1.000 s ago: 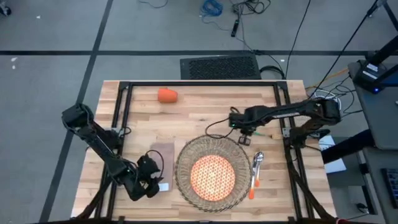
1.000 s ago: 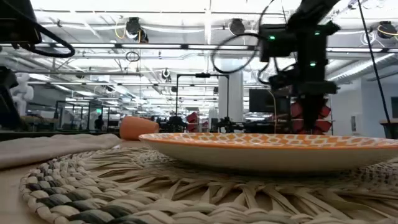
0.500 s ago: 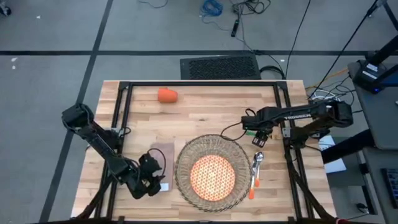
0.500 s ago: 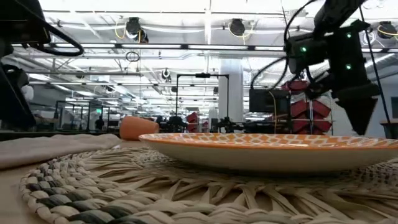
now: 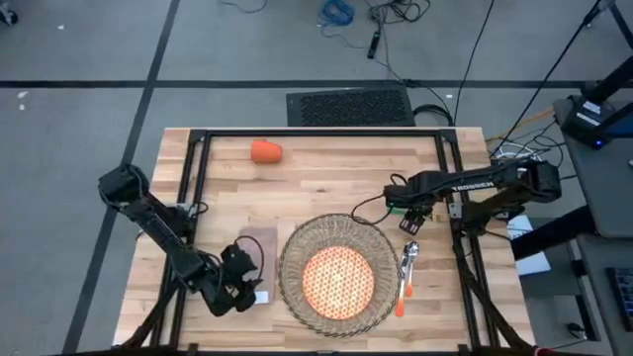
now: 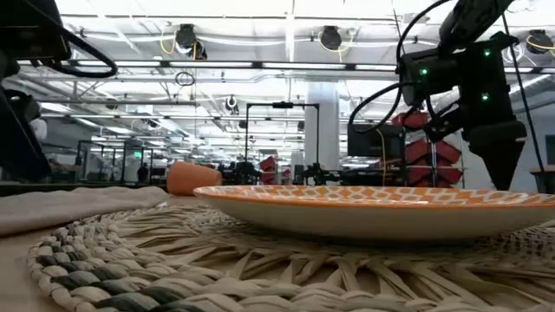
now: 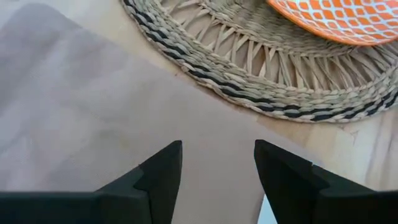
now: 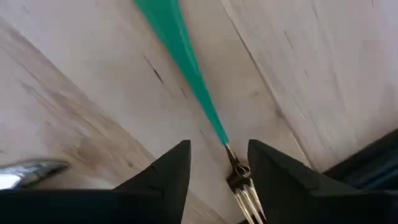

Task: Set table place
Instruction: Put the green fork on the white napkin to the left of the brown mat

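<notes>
Judging by how things lie, the setting is partly built. Sitting on the surface (image 5: 326, 188) is the woven placemat (image 5: 297, 259) with the orange-patterned plate (image 5: 338, 279) centred on it. Just beyond the mat's edge, under the right end effector (image 5: 410, 220), an orange-handled spoon (image 5: 404, 277) lies along the mat's side.

That right end effector hangs over the surface near the spoon's bowl, its fingers (image 8: 168, 174) set a narrow gap apart and holding nothing. Directly between and beneath them in the right wrist view lies a green-handled fork (image 8: 186, 68), flat on the wood, tines just past one fingertip. Whether it is about to be picked up or has just been laid down cannot be told from this; its angle relative to the spoon looks skewed, so it probably wants straightening.

The left end effector (image 7: 217, 168) is low over the beige napkin (image 7: 93, 124), which lies flat just beside the mat on the side away from the cutlery. Its fingers are parted a moderate way, empty.

Left to do, in my judgement: the small orange cup (image 5: 265, 150) lies well apart from both end effectors at the far edge, seemingly on its side, and must be brought to the mat; the fork needs its final spot.
</notes>
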You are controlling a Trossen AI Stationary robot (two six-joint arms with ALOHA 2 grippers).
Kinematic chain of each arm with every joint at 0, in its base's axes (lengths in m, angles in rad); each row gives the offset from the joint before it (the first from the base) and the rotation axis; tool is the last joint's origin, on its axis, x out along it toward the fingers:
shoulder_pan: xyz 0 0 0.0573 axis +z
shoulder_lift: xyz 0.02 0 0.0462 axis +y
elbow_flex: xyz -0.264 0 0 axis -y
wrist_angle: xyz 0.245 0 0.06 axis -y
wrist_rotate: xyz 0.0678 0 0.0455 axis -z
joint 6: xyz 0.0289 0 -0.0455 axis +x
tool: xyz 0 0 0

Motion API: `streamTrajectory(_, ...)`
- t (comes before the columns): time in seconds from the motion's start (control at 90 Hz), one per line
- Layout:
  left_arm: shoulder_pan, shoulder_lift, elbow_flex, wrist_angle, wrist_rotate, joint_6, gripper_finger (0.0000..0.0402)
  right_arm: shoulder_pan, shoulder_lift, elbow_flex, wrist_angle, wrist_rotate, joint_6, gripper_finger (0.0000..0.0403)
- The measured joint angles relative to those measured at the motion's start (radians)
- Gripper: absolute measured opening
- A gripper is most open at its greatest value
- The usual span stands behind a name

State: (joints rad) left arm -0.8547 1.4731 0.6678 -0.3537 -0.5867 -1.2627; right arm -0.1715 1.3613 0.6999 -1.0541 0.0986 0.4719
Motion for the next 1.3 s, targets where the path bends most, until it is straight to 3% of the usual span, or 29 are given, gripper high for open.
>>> streamTrajectory(0.344, 0.0, 0.0, 0.0, 0.057, -0.002, 0.043, 0.0187, -0.056, -0.002, -0.132, 0.078, -0.032, 0.13, 0.0141)
streamTrajectory(0.611, 0.004, 0.0, 0.001, 0.06, -0.006, 0.047, 0.0187, -0.063, -0.003, -0.15, 0.124, -0.052, 0.11, 0.0137)
streamTrajectory(0.756, 0.004, 0.0, 0.001, 0.066, -0.006, 0.047, 0.0187, -0.063, -0.002, -0.151, 0.135, -0.077, 0.094, 0.0105)
streamTrajectory(0.989, 0.004, 0.0, 0.001, 0.085, -0.006, 0.048, 0.0187, -0.063, -0.002, -0.152, 0.149, -0.113, 0.069, 0.0013)
streamTrajectory(1.3, 0.003, 0.0, 0.001, 0.084, -0.006, 0.049, 0.0187, -0.063, -0.001, -0.152, 0.149, -0.105, 0.067, 0.0004)
